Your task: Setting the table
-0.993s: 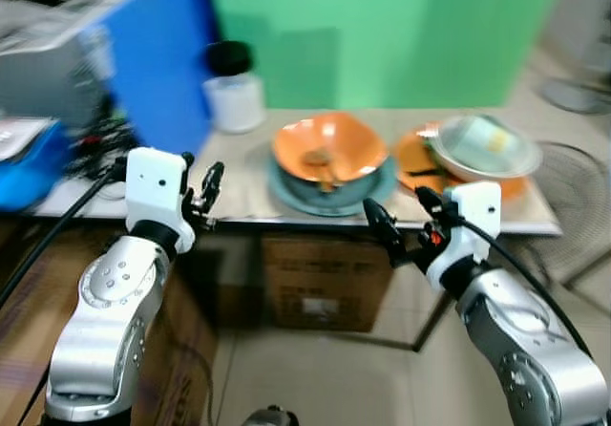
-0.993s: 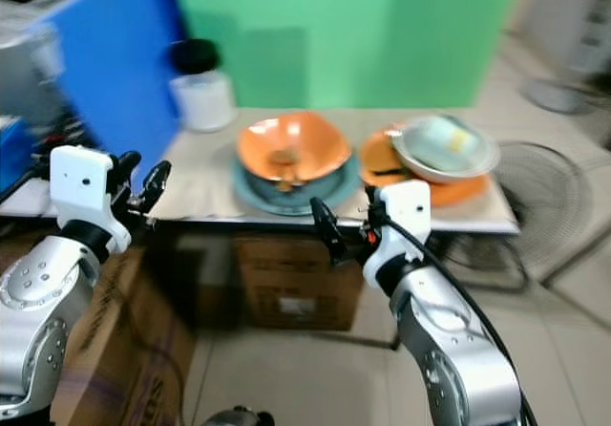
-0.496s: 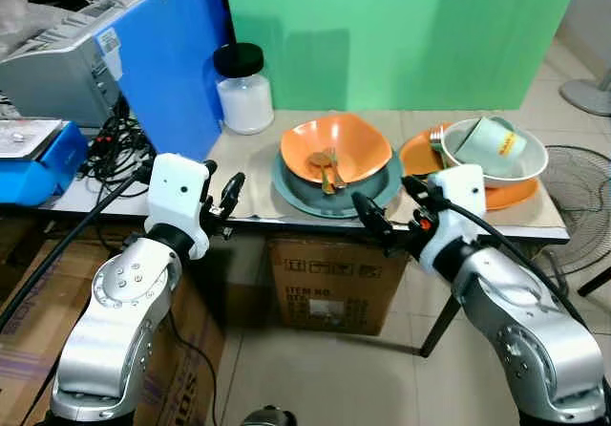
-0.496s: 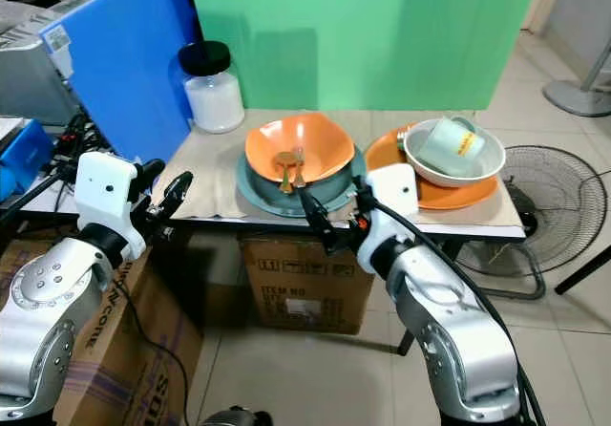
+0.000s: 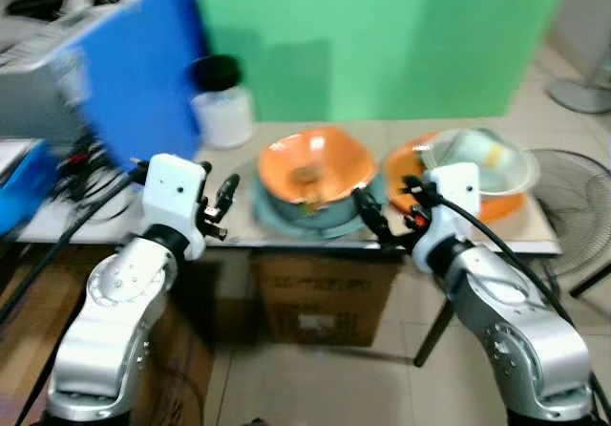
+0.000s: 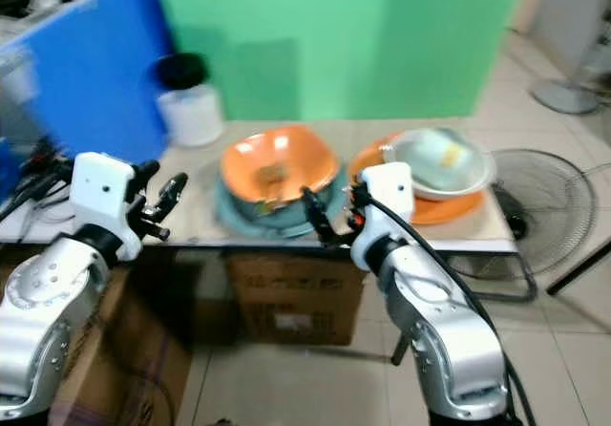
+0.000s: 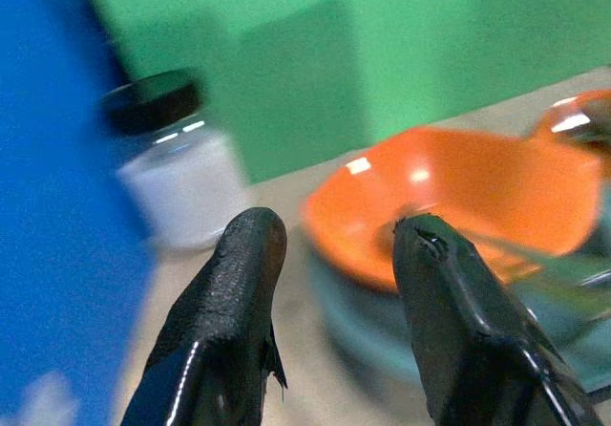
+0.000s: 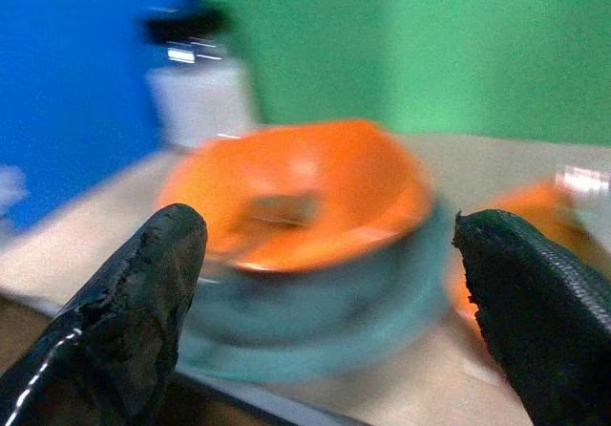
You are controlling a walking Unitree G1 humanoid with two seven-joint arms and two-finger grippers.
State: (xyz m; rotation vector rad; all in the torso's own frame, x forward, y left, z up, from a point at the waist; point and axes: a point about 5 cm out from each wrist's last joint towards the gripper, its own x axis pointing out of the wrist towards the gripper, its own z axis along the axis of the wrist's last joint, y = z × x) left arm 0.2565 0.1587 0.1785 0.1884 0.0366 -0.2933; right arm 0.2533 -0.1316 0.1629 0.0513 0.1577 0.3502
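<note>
- Orange bowl (image 5: 315, 163) stacked inside a grey-blue plate (image 5: 315, 208), right at the middle of the table's (image 5: 239, 221) front edge; cutlery lying in the bowl, too blurry to name. Probably stacked that way for carrying, so nothing laid out as a place setting yet.
- Over near the table's right front corner: white bowl (image 5: 482, 163) with a pale mug tipped inside, sitting on an orange plate (image 5: 496, 202). Same deal, still a pile.
- Back left part of the table: white jar (image 5: 221, 116) with a black lid, next to a blue board (image 5: 134, 73) leaning upright. Out of the way, likely not part of the setting.
- Right gripper (image 6: 329, 218) spread wide, grasping nothing, hovering at the front edge just by the grey-blue plate. Wide spread looks lined up to straddle the stack's rim.
- Left gripper (image 5: 222, 211) also parted, nothing between the fingers (image 7: 243, 283), held off the front edge to the left of the stack, pointing toward the jar and bowl.
- Guessing the approach phase: both arms up and ready, nothing touched.
- Whole view smeared, so fine detail is a no-go.
</note>
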